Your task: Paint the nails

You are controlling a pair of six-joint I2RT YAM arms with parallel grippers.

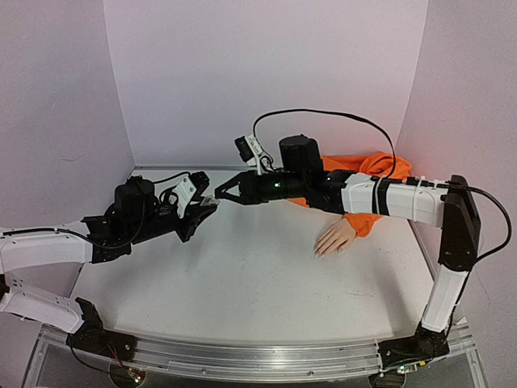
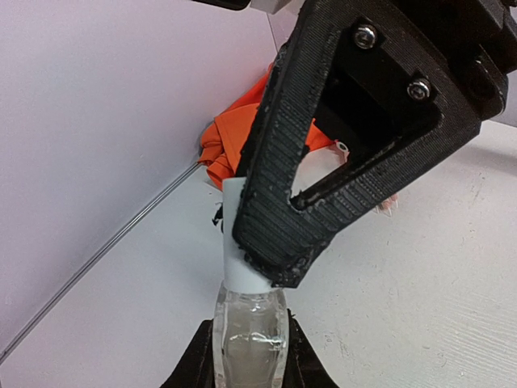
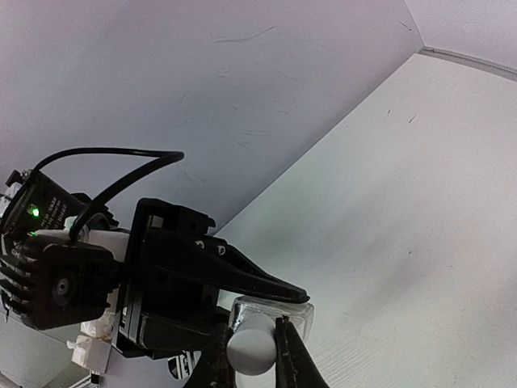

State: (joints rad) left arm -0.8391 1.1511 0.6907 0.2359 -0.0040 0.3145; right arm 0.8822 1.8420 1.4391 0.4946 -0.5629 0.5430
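Looks like uncapping time. With left gripper clenched on the clear bottle and right gripper pinched shut on its white cap: twist gently, pull straight along the neck, no tilting. Nails: well apart, 4 o'clock from the bottle, on the mannequin hand.

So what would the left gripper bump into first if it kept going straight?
The right gripper, almost at once: its black ribbed fingers are shut on the white cap of the small clear bottle that the left gripper holds.
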